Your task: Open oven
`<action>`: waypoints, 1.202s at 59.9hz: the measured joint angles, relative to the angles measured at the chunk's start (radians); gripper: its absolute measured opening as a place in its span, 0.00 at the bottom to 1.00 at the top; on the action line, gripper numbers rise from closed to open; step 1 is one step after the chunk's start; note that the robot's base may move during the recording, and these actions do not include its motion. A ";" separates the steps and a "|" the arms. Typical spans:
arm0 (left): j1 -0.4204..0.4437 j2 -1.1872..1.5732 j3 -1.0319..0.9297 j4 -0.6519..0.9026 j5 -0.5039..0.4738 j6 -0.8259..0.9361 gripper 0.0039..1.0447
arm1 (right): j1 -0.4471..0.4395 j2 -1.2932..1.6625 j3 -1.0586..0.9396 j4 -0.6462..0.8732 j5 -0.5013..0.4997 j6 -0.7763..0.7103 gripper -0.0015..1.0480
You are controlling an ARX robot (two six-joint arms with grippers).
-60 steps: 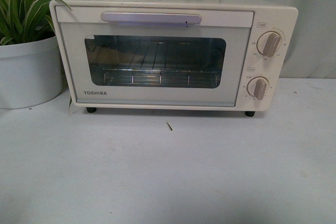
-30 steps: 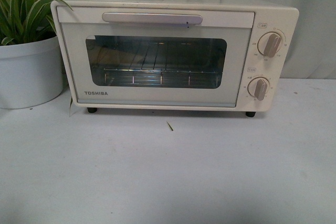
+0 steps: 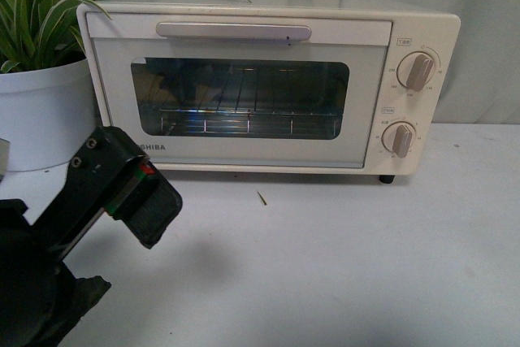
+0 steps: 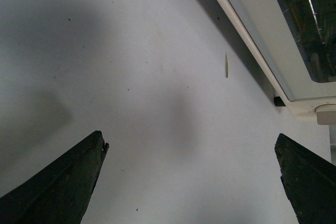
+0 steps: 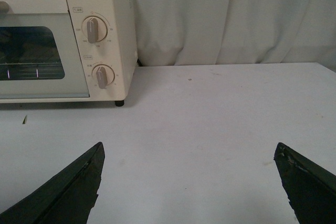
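Both hands are empty and spread wide: the left hand (image 4: 189, 145) hangs low over the surface (image 3: 349, 266) near the lower left corner of the oven (image 3: 268, 152), the right hand (image 5: 189, 148) farther off toward its right end. Shut, the oven stands on it beside a potted plant (image 3: 41, 95). Its stiff bar handle (image 3: 234, 30) along the top edge of the door (image 3: 366, 103) looks the place to grip; smooth metal may slip, and a light box could slide.
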 joint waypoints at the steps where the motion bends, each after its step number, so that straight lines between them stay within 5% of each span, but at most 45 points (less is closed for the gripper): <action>1: 0.000 0.006 0.004 0.000 0.001 -0.003 0.94 | 0.000 0.000 0.000 0.000 0.000 0.000 0.91; 67: 0.122 0.184 0.132 -0.020 0.017 -0.175 0.94 | 0.000 0.000 0.000 0.000 0.000 0.000 0.91; 72: 0.121 0.184 0.131 -0.019 0.018 -0.175 0.94 | -0.018 0.037 0.010 -0.010 -0.097 0.057 0.91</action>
